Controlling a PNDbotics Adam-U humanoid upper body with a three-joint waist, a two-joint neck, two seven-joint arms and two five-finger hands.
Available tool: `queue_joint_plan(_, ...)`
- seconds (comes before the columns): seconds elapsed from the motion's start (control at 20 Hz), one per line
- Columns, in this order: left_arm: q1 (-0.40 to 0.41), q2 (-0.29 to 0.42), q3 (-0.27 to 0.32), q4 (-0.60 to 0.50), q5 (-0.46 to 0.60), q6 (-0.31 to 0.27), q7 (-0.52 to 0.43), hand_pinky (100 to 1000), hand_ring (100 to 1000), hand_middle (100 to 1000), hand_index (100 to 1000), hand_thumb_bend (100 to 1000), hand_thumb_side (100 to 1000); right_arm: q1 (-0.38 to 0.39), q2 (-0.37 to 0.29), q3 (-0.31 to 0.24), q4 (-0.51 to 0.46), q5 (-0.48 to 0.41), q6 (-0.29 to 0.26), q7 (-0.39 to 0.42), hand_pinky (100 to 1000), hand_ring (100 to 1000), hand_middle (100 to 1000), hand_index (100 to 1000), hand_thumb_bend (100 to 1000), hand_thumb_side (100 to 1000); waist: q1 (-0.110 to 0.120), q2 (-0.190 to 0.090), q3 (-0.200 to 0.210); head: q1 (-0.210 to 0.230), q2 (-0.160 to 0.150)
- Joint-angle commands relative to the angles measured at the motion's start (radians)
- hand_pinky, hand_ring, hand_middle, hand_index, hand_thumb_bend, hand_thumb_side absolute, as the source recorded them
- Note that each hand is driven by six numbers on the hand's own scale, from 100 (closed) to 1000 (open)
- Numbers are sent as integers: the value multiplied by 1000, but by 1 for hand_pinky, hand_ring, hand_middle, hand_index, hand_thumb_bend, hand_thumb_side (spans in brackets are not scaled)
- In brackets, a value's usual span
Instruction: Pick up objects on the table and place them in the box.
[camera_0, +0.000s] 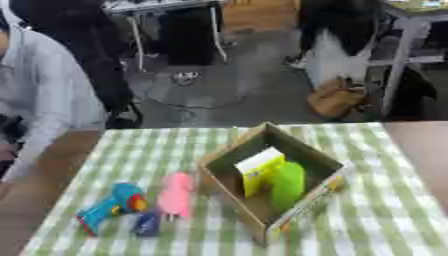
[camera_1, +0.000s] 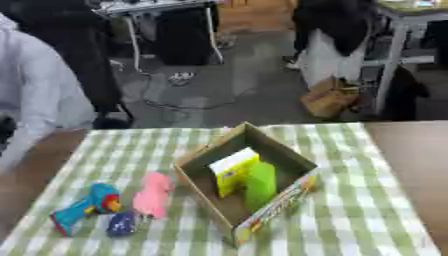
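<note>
Three objects wait at lower left of the frame on the checked table (camera_0: 385, 220): a dark blue thing (camera_0: 147, 224), a blue toy (camera_0: 111, 205) lying with its long axis slanting up to the right, and a pink thing (camera_0: 177, 194). Neither hand shows, so nearness and finger state cannot be judged. Just right, mid-frame, the box (camera_0: 229, 152) holds a yellow-white carton (camera_0: 260, 168) and a green item (camera_0: 288, 184).
</note>
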Motion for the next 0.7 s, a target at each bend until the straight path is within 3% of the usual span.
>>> queue_joint_plan(0.05, -11, 21, 10, -13, -10, -25, 26, 834, 886, 961, 1000, 462, 1000, -12, -19, -8, -15, 2, -2, -2, 831, 864, 836, 952, 100, 1000, -11, -19, 0, 12, -17)
queue_joint_plan(0.35, -12, 27, 9, -13, -21, -28, 31, 833, 886, 961, 1000, 450, 1000, -8, -23, -10, -15, 4, -2, -3, 830, 864, 836, 952, 100, 1000, -7, -17, -2, 32, -28)
queue_joint_plan(0.7, -12, 33, 4, -13, -24, -28, 27, 833, 887, 961, 1000, 454, 1000, -8, -23, -10, -15, 5, -1, -4, 829, 864, 836, 952, 100, 1000, -4, -16, -3, 17, -25)
